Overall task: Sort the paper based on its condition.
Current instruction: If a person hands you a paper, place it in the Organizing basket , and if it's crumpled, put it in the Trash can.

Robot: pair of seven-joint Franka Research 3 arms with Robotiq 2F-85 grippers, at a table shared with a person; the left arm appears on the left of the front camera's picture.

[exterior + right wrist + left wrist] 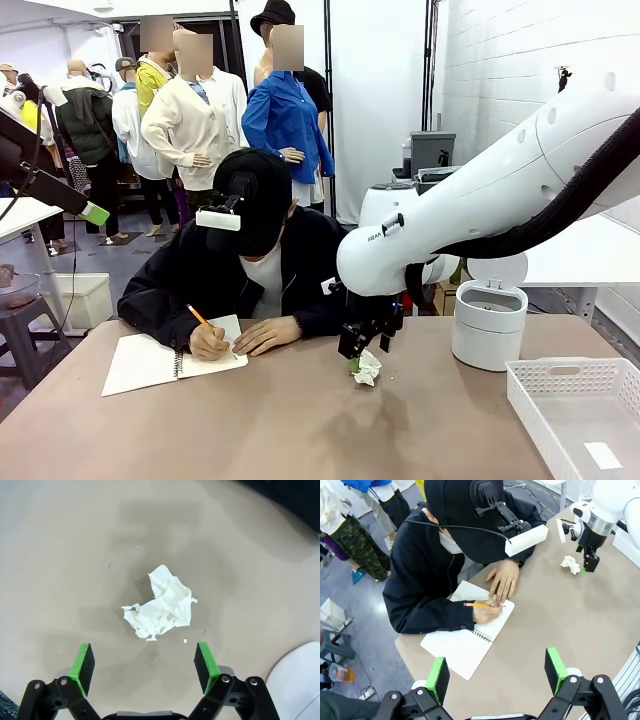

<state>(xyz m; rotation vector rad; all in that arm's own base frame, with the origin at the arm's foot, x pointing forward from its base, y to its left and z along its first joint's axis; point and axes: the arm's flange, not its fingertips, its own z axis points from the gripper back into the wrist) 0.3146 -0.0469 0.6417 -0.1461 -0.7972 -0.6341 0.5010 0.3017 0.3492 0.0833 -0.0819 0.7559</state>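
Right gripper [145, 662]: hanging just above the tabletop [300, 420] with its jaws spread wide and nothing between them; the green pads [83, 664] are pointing down at the crumpled sheet.
Right arm: reaching in from the right side and bending down over the middle of the tabletop, wrist pointing downward.
Paper [160, 607]: lying crumpled into a loose white wad with torn, ragged edges, resting on the bare tabletop just ahead of the right gripper, not touched by either pad.
Left gripper [495, 672]: held high over the near-left part of the tabletop, jaws apart and empty.
Person [250, 260]: sitting at the far side, writing with a pencil [200, 317] in a spiral notebook [150, 360].
Surroundings: a white bin [489, 322] is standing right of the paper; a white basket [580, 410] is sitting at the right edge.
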